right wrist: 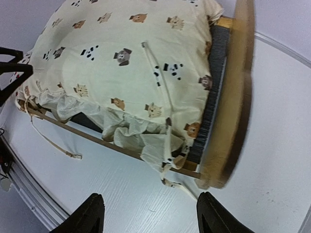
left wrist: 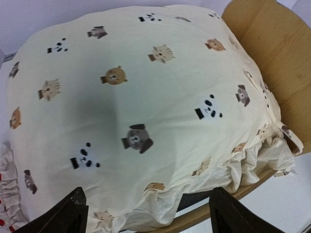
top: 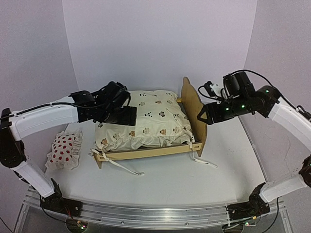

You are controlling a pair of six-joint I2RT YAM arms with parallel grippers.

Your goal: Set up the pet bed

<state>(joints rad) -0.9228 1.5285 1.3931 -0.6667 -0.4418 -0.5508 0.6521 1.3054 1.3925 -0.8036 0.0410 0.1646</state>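
The pet bed (top: 193,104) stands mid-table, its plywood headboard (right wrist: 233,97) to the right. A cream bear-print cushion (top: 146,119) fills the frame and spills its ruffle over the front rail (left wrist: 204,218). Dark grey base fabric (right wrist: 214,97) shows beside the headboard. My left gripper (top: 127,115) hovers open over the cushion's left end, and its fingers (left wrist: 68,216) hold nothing. My right gripper (top: 203,115) hangs open just right of the headboard, above bare table, with nothing between its fingers (right wrist: 214,216).
A small white pillow with red spots (top: 64,148) lies on the table left of the bed. Loose cream ties (top: 121,167) trail from the cushion onto the table in front. Purple walls close in behind and at both sides.
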